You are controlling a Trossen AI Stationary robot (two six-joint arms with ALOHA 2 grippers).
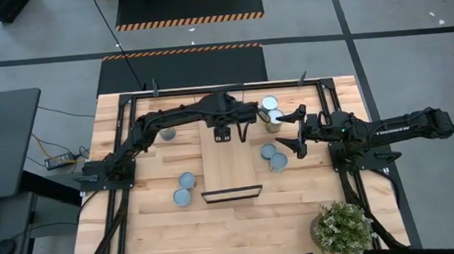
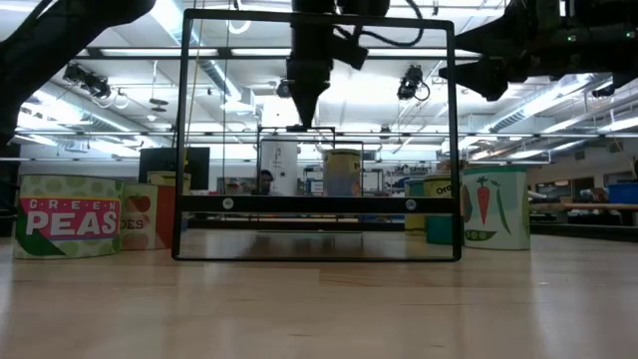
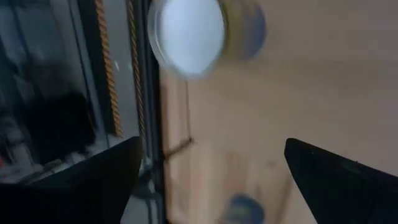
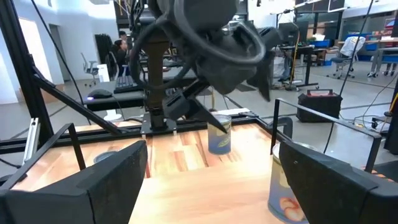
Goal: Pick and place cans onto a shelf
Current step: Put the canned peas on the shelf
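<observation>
The shelf (image 1: 230,165) is a long light-wood board lying on the tabletop, with a black bar frame (image 2: 319,130) at its near end. Several cans with pale round tops stand on the table: two right of the shelf (image 1: 273,156), two left of it (image 1: 184,188), one at the far left (image 1: 167,133) and two at the far right (image 1: 271,110). My left gripper (image 1: 223,134) hangs open and empty above the shelf's far end, pointing down (image 2: 302,112). My right gripper (image 1: 291,130) is open and empty, raised right of the shelf, between the two right-hand pairs of cans.
A potted plant (image 1: 343,228) stands at the table's near right corner. Black frame bars (image 1: 224,88) run along the table's far edge and sides. In the right wrist view the left arm (image 4: 205,37) is close ahead, with one can (image 4: 219,134) beyond it and another (image 4: 287,186) beside my finger.
</observation>
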